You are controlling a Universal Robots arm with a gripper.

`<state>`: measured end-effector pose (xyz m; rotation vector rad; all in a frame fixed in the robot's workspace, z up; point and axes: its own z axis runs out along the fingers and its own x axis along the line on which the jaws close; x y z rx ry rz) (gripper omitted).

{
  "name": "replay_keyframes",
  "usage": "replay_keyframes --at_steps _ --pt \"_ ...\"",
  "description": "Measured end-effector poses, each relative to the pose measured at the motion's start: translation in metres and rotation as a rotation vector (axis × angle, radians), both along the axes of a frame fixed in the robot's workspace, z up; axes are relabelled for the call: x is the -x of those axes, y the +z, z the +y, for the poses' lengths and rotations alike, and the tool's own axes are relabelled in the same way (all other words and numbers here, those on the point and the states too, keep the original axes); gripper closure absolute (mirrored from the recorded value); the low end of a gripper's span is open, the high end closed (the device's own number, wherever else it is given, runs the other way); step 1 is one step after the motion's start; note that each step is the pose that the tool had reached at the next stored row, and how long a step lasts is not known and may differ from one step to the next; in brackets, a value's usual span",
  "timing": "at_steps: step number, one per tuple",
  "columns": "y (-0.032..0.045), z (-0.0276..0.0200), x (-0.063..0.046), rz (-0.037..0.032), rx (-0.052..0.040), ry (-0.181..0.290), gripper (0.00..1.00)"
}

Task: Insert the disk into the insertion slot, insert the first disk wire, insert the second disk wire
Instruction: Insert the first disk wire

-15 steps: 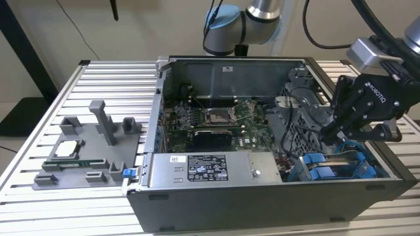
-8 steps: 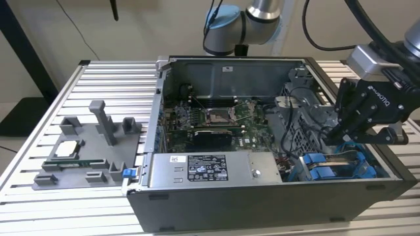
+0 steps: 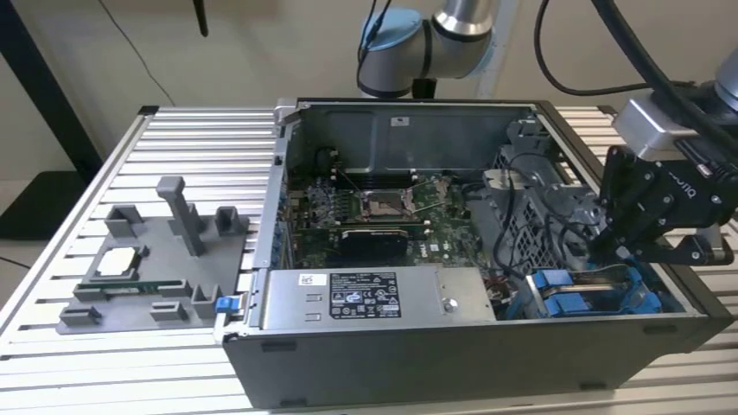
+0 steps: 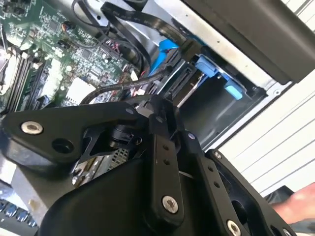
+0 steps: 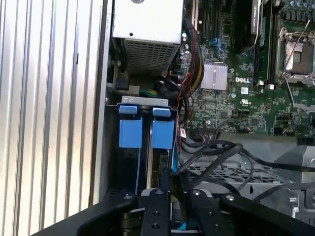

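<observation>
The gripper hangs low in the open computer case, at the exterior view's right. Its fingers are pinched on the black end of a blue wire. The disk sits down in the insertion slot, close to the gripper, with its blue frame showing

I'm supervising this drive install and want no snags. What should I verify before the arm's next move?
1. Case open on top: ok.
2. Gripper close to the insertion slot: ok.
3. Disk seated in the slot: cannot tell; blue fittings show there.
4. Black cables clear of the slot: not ok, they loop close beside it.
5. What the gripper holds: cannot tell.
</observation>
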<state>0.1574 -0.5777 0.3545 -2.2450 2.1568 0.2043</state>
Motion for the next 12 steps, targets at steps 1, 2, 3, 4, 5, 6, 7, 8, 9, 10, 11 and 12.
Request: replay_keyframes --at_steps 1,2,3,4,5,6,7,8,9,10,11,12 --pt "-0.0015 0.0000 -0.001 -0.0005 0.0001 -0.001 1.00" --pt "-0.0030 0.0000 -0.003 -0.0006 0.0002 -0.002 1.00" --pt "-0.0049 0.0000 -0.004 -0.0007 0.0002 -0.003 1.00" --pt "-0.0062 0.0000 -0.006 -0.0008 0.0005 -0.004 1.00" --pt "-0.0072 -0.0001 -0.009 -0.0008 0.0009 -0.005 1.00" --pt "-0.0081 0.0000 -0.011 -0.0007 0.0013 -0.010 1.00" --pt "-0.0086 0.0001 -0.013 -0.0007 0.0019 -0.016 1.00" --pt "-0.0091 0.0002 -0.014 -0.0007 0.0021 -0.024 1.00" --pt "-0.0094 0.0002 -0.014 -0.0007 0.0024 -0.035 1.00" --pt "-0.0097 0.0002 -0.014 -0.0007 0.0026 -0.048 1.00" --pt "-0.0104 0.0002 -0.014 -0.0007 0.0025 -0.063 1.00" --pt "-0.0108 0.0002 -0.014 -0.0007 0.0027 -0.075 1.00"
